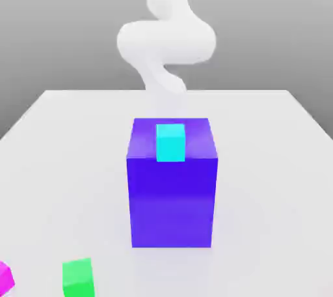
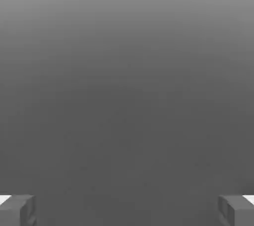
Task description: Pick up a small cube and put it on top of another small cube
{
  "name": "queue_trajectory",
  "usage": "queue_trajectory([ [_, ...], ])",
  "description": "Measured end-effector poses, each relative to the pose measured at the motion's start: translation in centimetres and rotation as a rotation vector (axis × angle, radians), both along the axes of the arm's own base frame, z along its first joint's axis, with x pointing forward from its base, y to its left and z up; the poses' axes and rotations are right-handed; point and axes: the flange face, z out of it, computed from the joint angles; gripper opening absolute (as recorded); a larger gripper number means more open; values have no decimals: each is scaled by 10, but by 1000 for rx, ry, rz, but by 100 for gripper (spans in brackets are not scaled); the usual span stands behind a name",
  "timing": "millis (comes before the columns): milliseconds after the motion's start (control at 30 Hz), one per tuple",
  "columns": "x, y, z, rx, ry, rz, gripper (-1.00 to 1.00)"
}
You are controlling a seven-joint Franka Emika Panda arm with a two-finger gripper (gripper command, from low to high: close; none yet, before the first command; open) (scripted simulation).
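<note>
Pink cube [image 1: 4,278] sits at the near edge of the table [image 1: 58,159], in the corner at the exterior view's left, cut off by the frame so that just a part of it shows. One green cube [image 1: 78,278] stands just beside it, toward the exterior view's right, with a gap of bare table between them. One cyan cube [image 1: 171,141] rests on top of the tall blue block [image 1: 172,198], near the front edge of that block's top face. That makes three small cubes in all, one of each colour, and one tall block, which stands upright near the middle of the table, well apart from the pink and green cubes.

One white arm [image 1: 166,38] rises behind the block at the far side of the table, bent over on itself. None of the cubes touches the arm.

In the hand view the gripper [image 2: 127,210] has its two fingers [image 2: 17,210] spread wide, one at each lower corner, with nothing between them. Beyond the fingers lies plain grey ground.
</note>
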Motion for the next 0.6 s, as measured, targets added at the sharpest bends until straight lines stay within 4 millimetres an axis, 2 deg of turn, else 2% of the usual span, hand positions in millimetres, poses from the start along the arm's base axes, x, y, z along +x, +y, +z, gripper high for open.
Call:
queue_trajectory([
  [133, 48, -34, -48, 44, 98, -44, 0],
  [300, 94, -78, -114, 91, 212, -107, 0],
  [467, 125, -124, -190, 131, 323, -181, 0],
  [600, 137, -166, -254, 158, 410, -252, 0],
])
